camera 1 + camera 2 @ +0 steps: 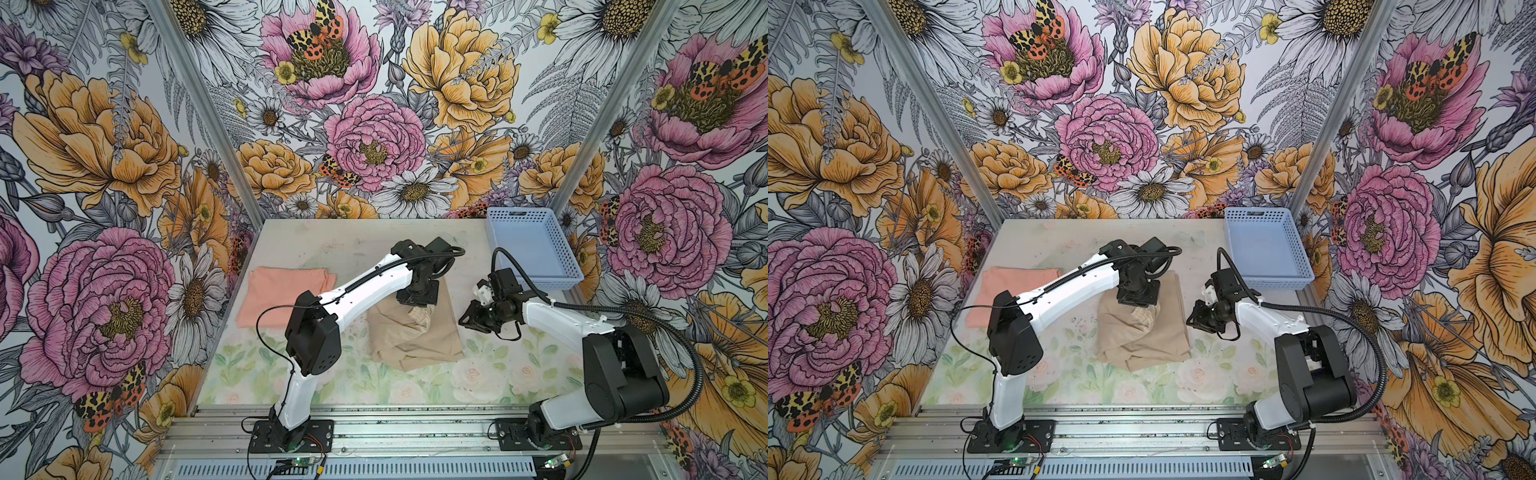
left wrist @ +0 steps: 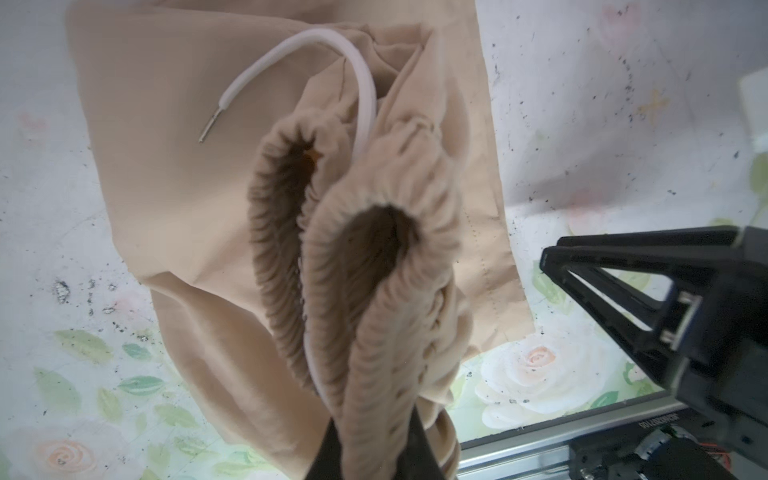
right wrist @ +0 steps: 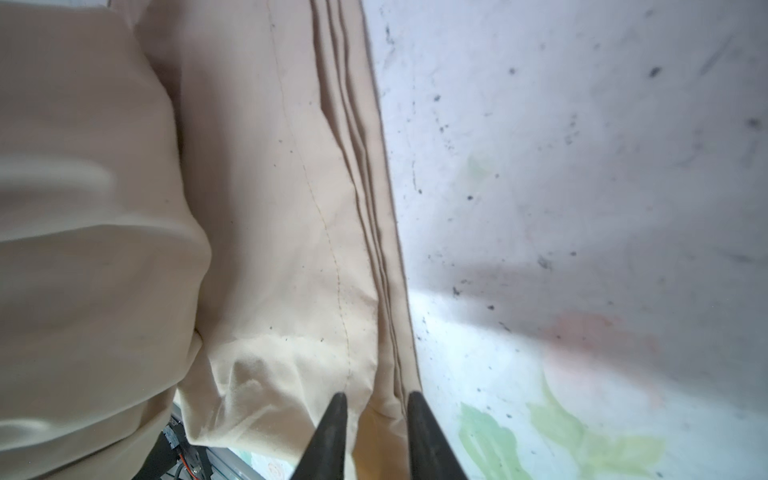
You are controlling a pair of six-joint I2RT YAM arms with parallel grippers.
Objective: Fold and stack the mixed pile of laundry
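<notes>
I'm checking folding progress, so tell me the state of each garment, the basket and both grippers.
Salmon T-shirt: folded, lying flat.
Beige garment: bunched, partly lifted.
Drawstring: loose.
Blue basket: empty, upright.
Left gripper: shut on the beige garment.
Right gripper: open, beside the garment's edge.

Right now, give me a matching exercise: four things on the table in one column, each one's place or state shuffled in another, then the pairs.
1 T-shirt
2 beige garment
3 basket
4 left hand

A back right corner
B folded flat, left side
C shut on the beige garment
D bunched, middle

Pairs: 1-B, 2-D, 3-A, 4-C
</notes>
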